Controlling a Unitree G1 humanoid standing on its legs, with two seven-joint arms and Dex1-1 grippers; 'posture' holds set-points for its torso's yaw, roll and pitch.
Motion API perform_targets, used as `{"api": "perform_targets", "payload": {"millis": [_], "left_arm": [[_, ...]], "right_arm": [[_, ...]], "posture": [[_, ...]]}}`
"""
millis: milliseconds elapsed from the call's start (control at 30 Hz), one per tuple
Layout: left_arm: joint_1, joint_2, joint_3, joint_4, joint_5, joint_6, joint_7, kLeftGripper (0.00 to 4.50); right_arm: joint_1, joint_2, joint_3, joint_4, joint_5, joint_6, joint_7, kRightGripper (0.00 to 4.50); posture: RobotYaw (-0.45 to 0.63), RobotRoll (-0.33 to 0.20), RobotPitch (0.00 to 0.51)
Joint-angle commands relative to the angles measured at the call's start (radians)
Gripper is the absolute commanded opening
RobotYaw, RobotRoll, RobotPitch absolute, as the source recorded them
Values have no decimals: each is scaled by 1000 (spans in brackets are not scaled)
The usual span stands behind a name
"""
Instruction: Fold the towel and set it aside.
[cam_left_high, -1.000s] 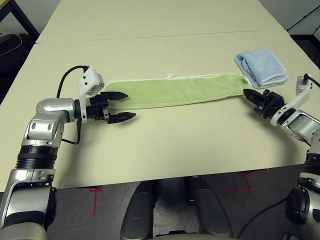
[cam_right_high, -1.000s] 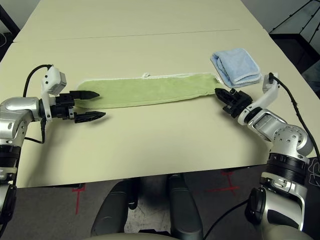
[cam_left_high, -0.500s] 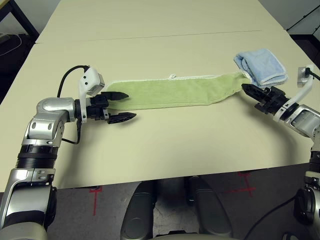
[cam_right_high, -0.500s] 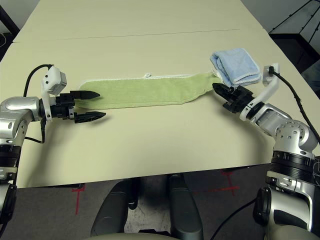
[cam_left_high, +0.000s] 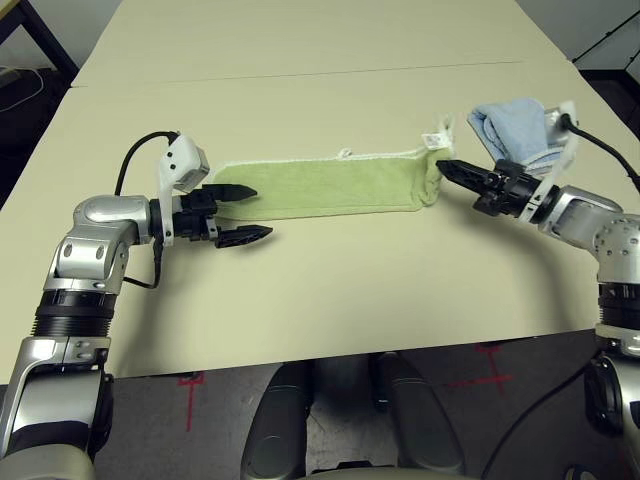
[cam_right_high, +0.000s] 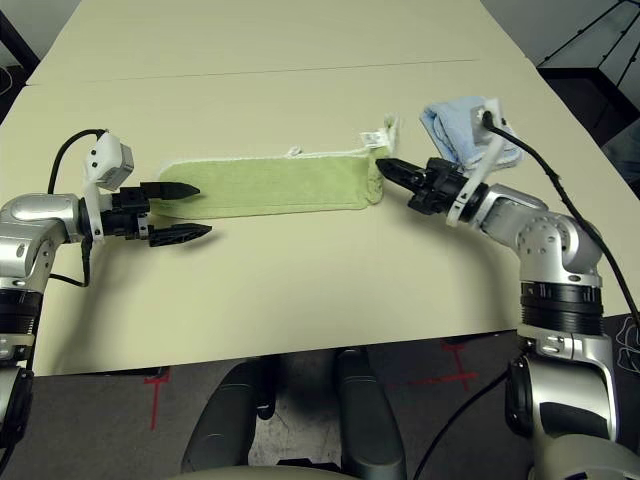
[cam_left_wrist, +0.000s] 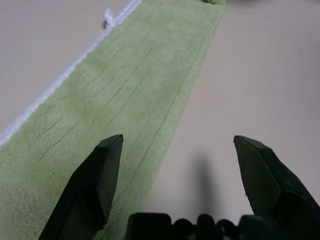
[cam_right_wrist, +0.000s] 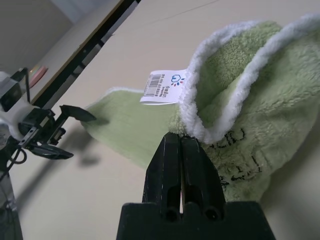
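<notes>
Green terry cloth — the towel (cam_left_high: 325, 186) — lies as a long folded strip across the middle of the beige worktop (cam_left_high: 330, 290), running from about nine o'clock toward three. Its three o'clock end is lifted and bunched, the white stitched edging curling up and a small white tag (cam_right_wrist: 163, 86) with a barcode standing out from it. The right gripper (cam_left_high: 447, 167) has its two black fingers pressed fully together on that raised end, pinching the cloth just below the edging; dark embroidered lettering shows on the fabric beside the fingers. At the nine o'clock end the left gripper (cam_left_high: 250, 213) hangs with its jaws spread wide, one finger over the cloth and the other over bare worktop — gripping nothing. Behind the right gripper, toward two o'clock, sits a folded light blue towel (cam_left_high: 510, 124).
</notes>
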Motion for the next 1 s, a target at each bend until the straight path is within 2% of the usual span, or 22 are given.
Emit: {"api": "perform_targets", "payload": {"millis": [33,267,1000], "left_arm": [[17,18,0,-14,-5,7,-3,4500],[23,22,6,-23,-10,14,4,4500],[-12,-2,0,12,1,-29,35,4500]], "right_arm": [[-36,30,55,-7,-46,-6,-15,14],[-77,61,168,9,-146,-52,32,14],[-99,172,328,30,-293,-25,41,14]], "posture": [[-5,0,172],[8,0,175],[9,0,176]]}}
